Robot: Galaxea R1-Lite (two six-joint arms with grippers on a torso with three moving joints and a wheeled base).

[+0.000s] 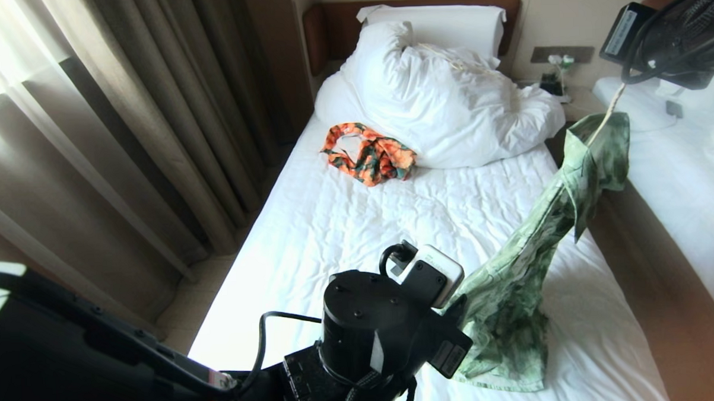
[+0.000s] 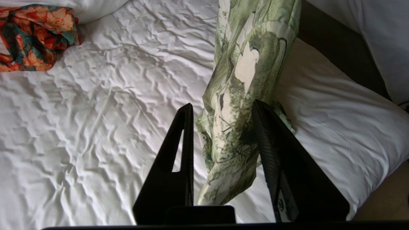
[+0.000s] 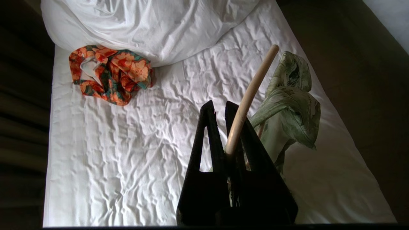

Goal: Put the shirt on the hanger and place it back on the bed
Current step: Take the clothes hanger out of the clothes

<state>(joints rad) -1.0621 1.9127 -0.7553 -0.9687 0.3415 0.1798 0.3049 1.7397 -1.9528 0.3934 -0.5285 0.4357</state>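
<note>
We hold the hanger (image 3: pixel 248 95) pinched in our right end effector (image 3: pixel 228 127); left end effector (image 2: pixel 223 143), parted around the shirt (image 2: pixel 246 83) at five o'clock on the bed (image 1: pixel 334 225), should next draw it straight

Right gripper (image 3: pixel 220 110): clamping shut on the hanger (image 3: pixel 247 99)
Shirt (image 3: pixel 289 111): draping bunched just beside the fingers
Orange floral garment (image 3: pixel 110 75): lying well beyond the gripper, touching the duvet (image 3: pixel 150 27)
Bed (image 3: pixel 111 153): stretching wrinkled beneath
</note>
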